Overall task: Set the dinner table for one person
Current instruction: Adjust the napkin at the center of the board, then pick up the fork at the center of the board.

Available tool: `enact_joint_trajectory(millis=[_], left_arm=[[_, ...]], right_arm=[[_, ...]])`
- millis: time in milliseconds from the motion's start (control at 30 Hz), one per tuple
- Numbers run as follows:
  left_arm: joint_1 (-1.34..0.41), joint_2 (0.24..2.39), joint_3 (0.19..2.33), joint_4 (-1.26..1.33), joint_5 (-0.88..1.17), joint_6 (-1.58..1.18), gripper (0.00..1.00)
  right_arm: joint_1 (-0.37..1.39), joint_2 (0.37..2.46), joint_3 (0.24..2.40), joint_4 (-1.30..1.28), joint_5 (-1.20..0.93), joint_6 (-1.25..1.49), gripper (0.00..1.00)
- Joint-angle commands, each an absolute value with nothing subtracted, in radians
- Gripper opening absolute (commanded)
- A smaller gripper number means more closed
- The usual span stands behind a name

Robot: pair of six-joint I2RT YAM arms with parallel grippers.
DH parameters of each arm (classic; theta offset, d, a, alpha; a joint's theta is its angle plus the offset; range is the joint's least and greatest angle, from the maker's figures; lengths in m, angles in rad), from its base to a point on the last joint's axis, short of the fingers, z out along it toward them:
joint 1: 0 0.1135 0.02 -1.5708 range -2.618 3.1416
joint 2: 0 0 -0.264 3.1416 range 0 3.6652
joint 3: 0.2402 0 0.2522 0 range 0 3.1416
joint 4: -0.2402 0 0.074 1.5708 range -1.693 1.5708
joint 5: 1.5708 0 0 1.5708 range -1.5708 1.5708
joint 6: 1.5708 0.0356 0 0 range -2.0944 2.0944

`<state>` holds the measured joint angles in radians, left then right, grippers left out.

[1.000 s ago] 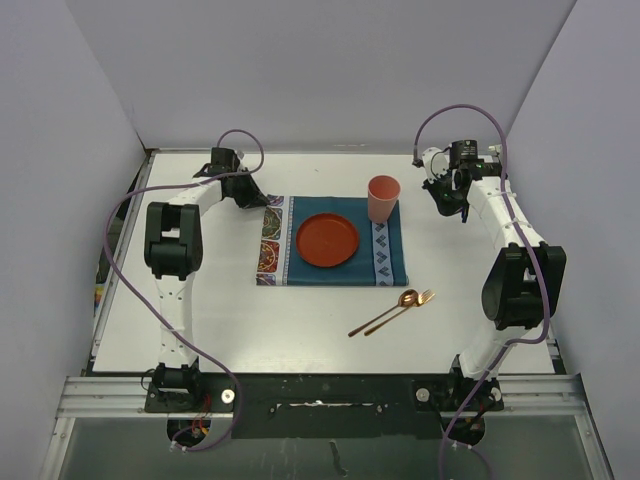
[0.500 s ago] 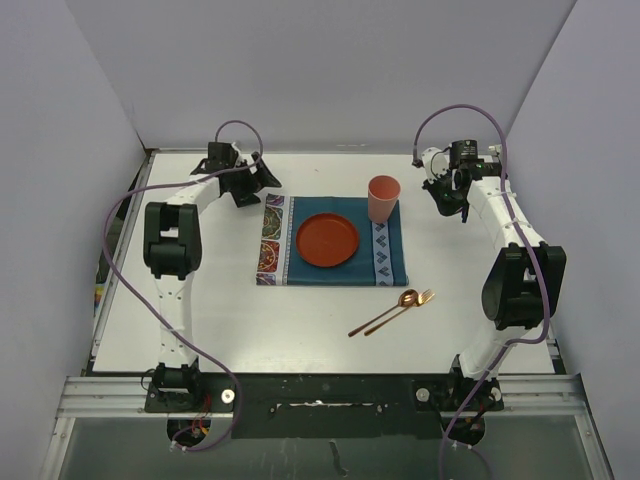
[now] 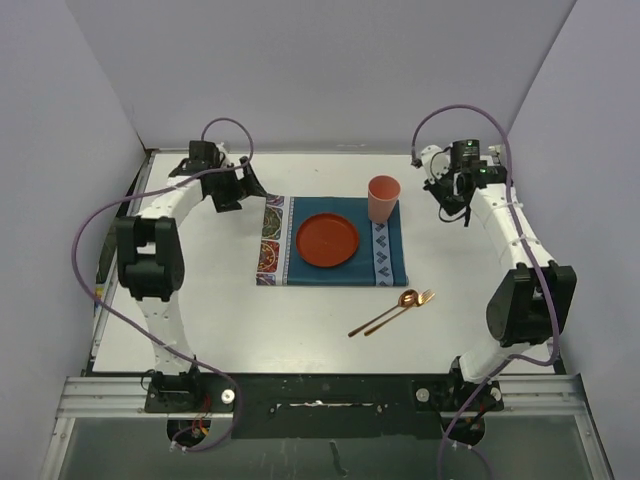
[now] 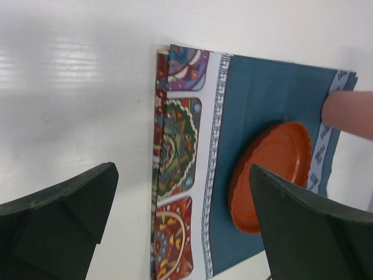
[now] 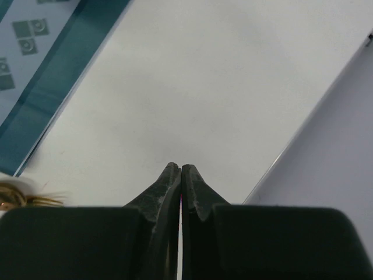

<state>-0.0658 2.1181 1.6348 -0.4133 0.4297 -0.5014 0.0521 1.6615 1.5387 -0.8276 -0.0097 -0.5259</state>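
While I am watching from the remote station, one white desk (image 3: 230, 310) is stretching out ahead of the two arm bases and carrying everything in view. One teal placemat (image 3: 330, 275) is lying at its middle. One red plate (image 3: 327, 240) is sitting at the placemat's centre, and one pink cup (image 3: 383, 198) is standing upright on the mat's far right corner. One copper spoon (image 3: 406, 298) and one copper fork (image 3: 426, 296) are lying side by side on the bare desk, just off the mat's near right corner. The left claw (image 3: 240, 193) is hanging spread wide and empty near the mat's far left corner. The right claw (image 5: 180, 169) is hovering pinched fully together, gripping nothing, over bare desk to the right of the cup.
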Motion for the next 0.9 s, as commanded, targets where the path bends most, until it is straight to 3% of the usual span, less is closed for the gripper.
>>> enact_joint_trajectory(millis=[0, 100, 200, 367, 433, 467, 700, 733, 767, 800, 833, 867], left_arm=[[-0.138, 1.668, 1.632, -0.578, 0.258, -0.232, 0.98], [-0.216, 1.477, 1.555, -0.669, 0.008, -0.111, 0.98], [-0.215, 1.324, 1.433, -0.707, -0.064, -0.105, 0.98], [-0.219, 1.185, 1.301, -0.747, 0.092, -0.167, 0.98], [-0.248, 1.172, 1.239, -0.73, 0.209, -0.176, 0.93], [-0.279, 1.174, 1.214, -0.728, 0.235, -0.181, 0.97], [-0.68, 1.169, 1.076, -0.659, 0.078, -0.297, 0.96], [-0.743, 1.188, 1.072, -0.671, 0.044, -0.314, 0.88], [-0.798, 1.211, 1.074, -0.683, 0.006, -0.331, 0.65], [-0.854, 1.234, 1.078, -0.69, -0.046, -0.352, 0.32], [-0.91, 1.259, 1.082, -0.69, -0.102, -0.373, 0.12], [-0.957, 1.298, 1.083, -0.676, -0.129, -0.386, 0.06]], right_arm=[[0.19, 1.621, 1.401, -0.957, 0.095, -0.629, 0.0], [0.206, 1.466, 1.253, -0.815, 0.09, -0.656, 0.0], [0.218, 1.333, 1.194, -0.702, 0.1, -0.562, 0.0], [0.222, 1.27, 1.178, -0.76, 0.047, -0.336, 0.0], [0.221, 1.228, 1.137, -0.766, 0.053, -0.368, 0.0], [0.22, 1.212, 1.119, -0.761, 0.106, -0.394, 0.0], [0.12, 1.15, 1.132, -0.798, 0.205, -0.483, 0.0], [0.112, 1.138, 1.135, -0.796, 0.2, -0.477, 0.0], [0.108, 1.127, 1.136, -0.797, 0.196, -0.467, 0.0], [0.107, 1.122, 1.137, -0.803, 0.188, -0.461, 0.0], [0.107, 1.119, 1.137, -0.81, 0.182, -0.455, 0.0], [0.107, 1.118, 1.134, -0.816, 0.178, -0.453, 0.0]])
